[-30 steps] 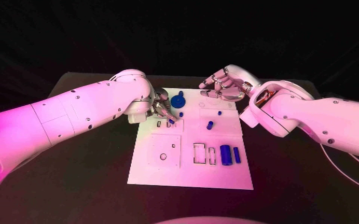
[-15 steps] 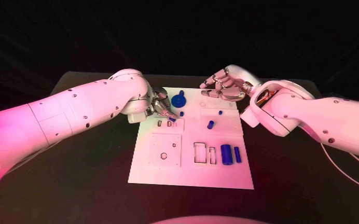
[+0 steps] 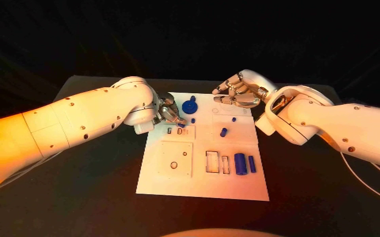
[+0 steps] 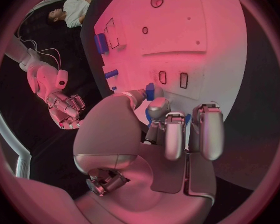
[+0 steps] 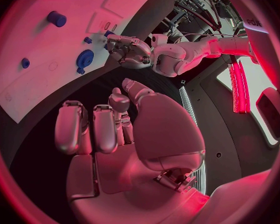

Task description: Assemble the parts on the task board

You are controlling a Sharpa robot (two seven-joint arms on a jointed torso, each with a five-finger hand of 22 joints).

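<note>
The white task board (image 3: 202, 185) lies in the middle of the black table. My left hand (image 3: 168, 113) hovers at the board's far left edge and pinches a small blue part (image 4: 150, 91) between thumb and finger, just over two small slots (image 4: 172, 78). My right hand (image 3: 238, 94) hangs above the board's far right corner with its fingers (image 5: 93, 127) curled in on nothing. A round blue gear-like part (image 3: 189, 106) sits between the two hands. Two small blue pegs (image 3: 223, 133) stand mid-board.
A blue cylinder (image 3: 239, 164) and a thin blue bar (image 3: 251, 163) sit beside rectangular cut-outs (image 3: 212, 161) on the board's near right. A square plate with a round hole (image 3: 173, 165) lies on the near left. Black table (image 3: 95, 193) surrounds the board.
My left hand has shifted slightly over the small slots, still with the blue part. The right hand has stayed where it was.
</note>
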